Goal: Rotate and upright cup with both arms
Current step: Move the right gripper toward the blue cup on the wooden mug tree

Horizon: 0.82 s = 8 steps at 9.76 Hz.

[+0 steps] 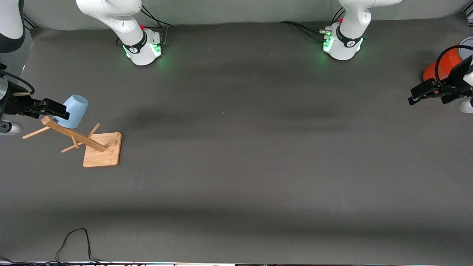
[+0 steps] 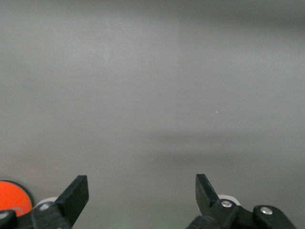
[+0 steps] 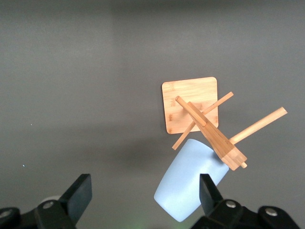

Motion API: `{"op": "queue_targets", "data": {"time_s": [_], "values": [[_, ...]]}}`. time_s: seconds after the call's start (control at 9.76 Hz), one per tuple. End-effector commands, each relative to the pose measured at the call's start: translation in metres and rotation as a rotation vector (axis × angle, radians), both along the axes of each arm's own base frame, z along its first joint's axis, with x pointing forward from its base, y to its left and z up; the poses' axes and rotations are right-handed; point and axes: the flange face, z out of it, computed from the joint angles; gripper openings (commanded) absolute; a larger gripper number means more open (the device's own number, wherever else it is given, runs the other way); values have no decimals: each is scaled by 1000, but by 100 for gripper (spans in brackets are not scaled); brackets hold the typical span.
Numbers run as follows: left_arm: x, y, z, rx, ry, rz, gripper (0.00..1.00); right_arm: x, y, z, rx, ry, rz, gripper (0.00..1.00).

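A dark grey matte surface (image 1: 236, 155) fills the scene, with the two white arms' green-lit bases standing along its top edge in the front view. The right arm reaches out to its own end of the surface, and the right gripper (image 1: 55, 108) hangs there with its jaws spread wide and holding nothing, just beside the cup and above the wooden rack. The left arm waits at its own end, the left gripper (image 1: 419, 96) hovering with jaws wide apart beside an orange can (image 1: 445, 63). The wooden rack (image 1: 87, 142) stands on a square bamboo base, its post and pegs appearing slanted. The cup (image 1: 72, 111), light blue, hangs tilted on a peg near the rack's top.
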Motion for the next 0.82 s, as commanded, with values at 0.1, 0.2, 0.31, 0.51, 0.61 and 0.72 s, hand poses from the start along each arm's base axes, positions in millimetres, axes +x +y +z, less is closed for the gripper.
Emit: {"op": "queue_targets", "data": {"time_s": [0.1,0.2,0.31,0.51,0.61,0.72], "values": [[2,0,1,-7,-11,-7,100,-3,0,2,-12,-13,30,100],[3,-1,1,0,-14,-10,100,-2,0,2,-10,-13,30,100],[3,-1,1,5,-18,-11,100,-2,-1,2,-12,-13,28,100],[4,1,3,6,-38,-8,100,-6,-3,5,-21,-9,21,100],[5,0,3,4,-41,-10,100,-18,-20,8,-21,-12,-2,100],[6,-2,2,-2,-47,-12,100,-33,-40,8,-16,-14,-20,100]]}}
